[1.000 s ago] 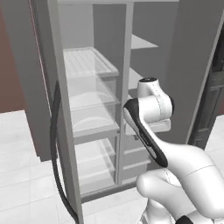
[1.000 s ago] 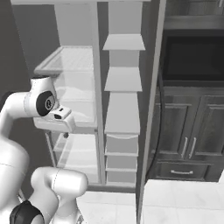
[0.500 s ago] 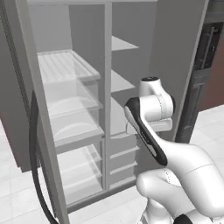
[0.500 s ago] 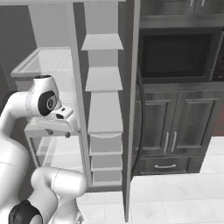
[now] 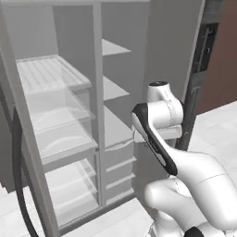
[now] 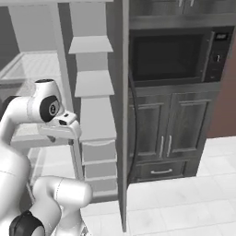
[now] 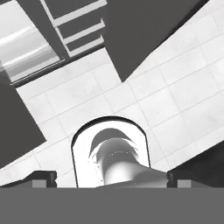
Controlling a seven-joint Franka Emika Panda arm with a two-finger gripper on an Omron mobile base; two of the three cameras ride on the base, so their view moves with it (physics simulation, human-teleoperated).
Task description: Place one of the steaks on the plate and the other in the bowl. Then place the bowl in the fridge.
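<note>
Left base view: the fridge [image 5: 69,115] stands wide open, shelves bare, arm tucked up beside it. Right base view: same fridge [image 6: 92,106] next to a dark oven [image 6: 170,55]. Hand view: gripper [image 7: 111,179] spread wide, holding nothing, aimed at floor tiles [image 7: 175,92]. Looks like it's between steps, no steaks or bowl around, so next is probably driving off to fetch them

A built-in microwave oven [image 6: 173,55] sits dark in the wall of cabinets, its control panel [image 6: 217,51] at the right edge with a small lit display on top. Below it, two dark panelled cabinet doors [image 6: 173,133] stand shut, slim pale handles side by side at the middle. Under those, a drawer [image 6: 161,170] with a pale bar pull. Pale square floor tiles [image 6: 184,207] run across the bottom; a reddish-brown wall [image 6: 226,110] stands at far right.
</note>
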